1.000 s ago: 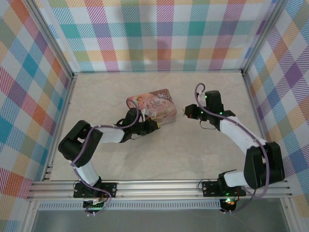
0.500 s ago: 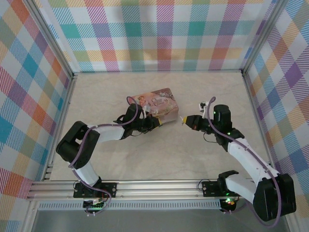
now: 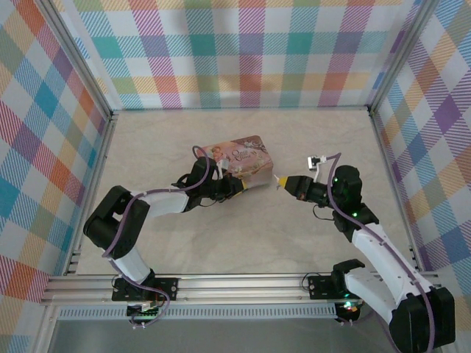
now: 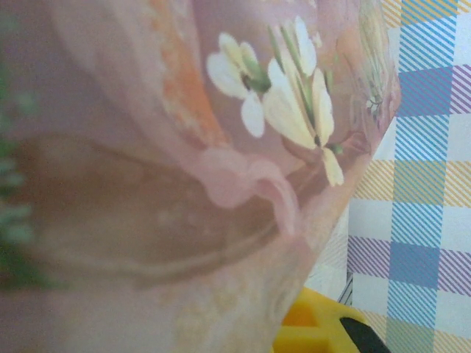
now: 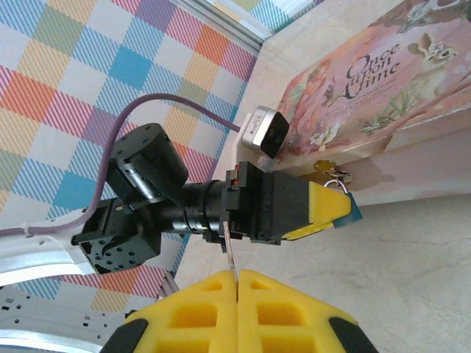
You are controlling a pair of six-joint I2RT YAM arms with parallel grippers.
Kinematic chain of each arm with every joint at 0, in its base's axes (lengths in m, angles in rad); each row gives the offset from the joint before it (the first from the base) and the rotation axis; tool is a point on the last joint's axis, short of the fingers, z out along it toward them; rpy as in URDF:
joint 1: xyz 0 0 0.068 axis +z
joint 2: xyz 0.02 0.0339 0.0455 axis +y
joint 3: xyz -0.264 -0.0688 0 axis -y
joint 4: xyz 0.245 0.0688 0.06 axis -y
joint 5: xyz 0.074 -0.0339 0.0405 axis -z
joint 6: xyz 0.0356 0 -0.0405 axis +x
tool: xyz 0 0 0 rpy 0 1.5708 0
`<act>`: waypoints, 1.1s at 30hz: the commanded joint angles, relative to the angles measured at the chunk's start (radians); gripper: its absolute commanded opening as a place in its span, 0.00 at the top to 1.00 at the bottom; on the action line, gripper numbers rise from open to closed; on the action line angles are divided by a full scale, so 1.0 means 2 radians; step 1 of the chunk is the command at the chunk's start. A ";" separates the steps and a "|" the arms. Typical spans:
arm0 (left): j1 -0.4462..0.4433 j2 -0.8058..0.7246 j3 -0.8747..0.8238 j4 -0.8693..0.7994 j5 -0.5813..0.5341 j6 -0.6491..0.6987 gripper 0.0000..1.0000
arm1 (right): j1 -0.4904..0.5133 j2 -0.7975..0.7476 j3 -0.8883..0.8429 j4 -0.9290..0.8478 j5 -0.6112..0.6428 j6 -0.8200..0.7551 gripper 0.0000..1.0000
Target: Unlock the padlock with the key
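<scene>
The padlock (image 5: 338,175) is tiny; its metal shackle hangs at the gold clasp on the front of the pink tin (image 3: 239,156). My left gripper (image 3: 237,189) lies against that front, and in the right wrist view the left gripper (image 5: 342,208) has its yellow pads pinched together right under the shackle, hiding part of the lock's blue body. My right gripper (image 3: 280,179) points left at the tin from a short way off. The right gripper (image 5: 237,276) is shut on the key (image 5: 230,254), whose thin blade sticks out between the fingers. In the left wrist view the tin (image 4: 184,147) is a close blur.
The tin (image 5: 368,88) lies near the middle of the pale table (image 3: 294,228). Plaid walls with metal posts (image 3: 96,110) close the cell on three sides. Open table stretches in front of and behind the tin.
My right arm has swung nearer and higher, and its gripper now points left at the tin's front corner with the key. The left arm has barely moved.
</scene>
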 commanded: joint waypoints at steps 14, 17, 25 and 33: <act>0.003 -0.029 0.004 0.022 0.023 -0.014 0.95 | -0.003 0.022 -0.091 0.206 0.029 0.228 1.00; 0.003 -0.031 0.005 0.025 0.025 -0.016 0.95 | -0.003 0.043 -0.117 0.258 0.038 0.277 1.00; 0.003 -0.035 0.003 0.033 0.027 -0.021 0.95 | -0.003 0.101 -0.152 0.327 0.040 0.325 1.00; 0.003 -0.035 0.006 0.037 0.028 -0.023 0.95 | 0.022 0.194 -0.150 0.404 0.040 0.334 1.00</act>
